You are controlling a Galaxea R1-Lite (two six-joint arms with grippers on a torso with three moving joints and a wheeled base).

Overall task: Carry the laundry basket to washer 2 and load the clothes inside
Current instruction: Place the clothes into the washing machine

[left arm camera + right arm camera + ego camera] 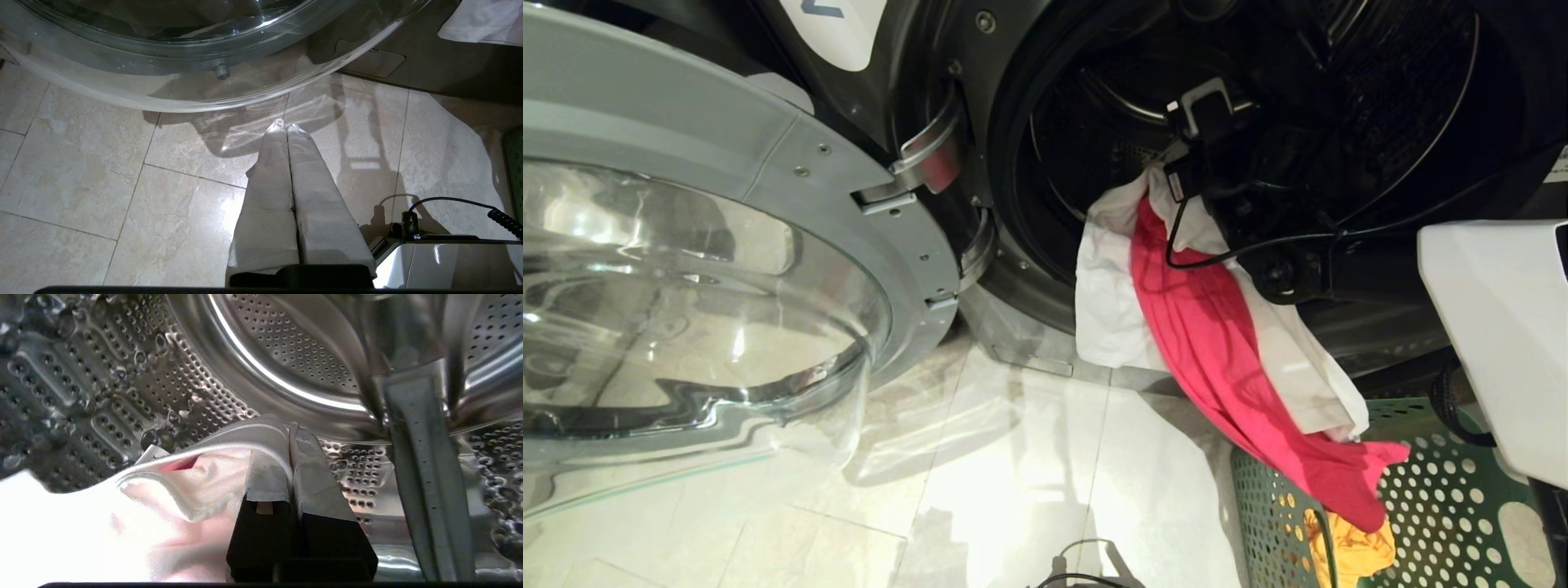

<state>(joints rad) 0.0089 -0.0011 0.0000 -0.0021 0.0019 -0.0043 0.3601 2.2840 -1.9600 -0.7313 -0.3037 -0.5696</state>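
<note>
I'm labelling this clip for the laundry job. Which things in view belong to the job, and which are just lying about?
Belongs to the job:
- washer 2, door open
- white garment and pink-red garment, hanging from the drum mouth
- yellow-orange garment in the laundry basket
- right claw, shut on the white garment

Just lying about:
- left claw, shut above the tiled floor

Washer 2 (947, 49) has a dark, satin-grey metal-looking front; its open door (686, 269) is clear glossy glass in a matt grey frame. The drum (286, 347) is shiny perforated steel. The clothes (1201, 327) are soft matt cloth, creased. At 5 o'clock the laundry basket (1437, 506) is smooth green perforated plastic. The floor (122, 183) is polished, reflective stone-like tile.
</note>
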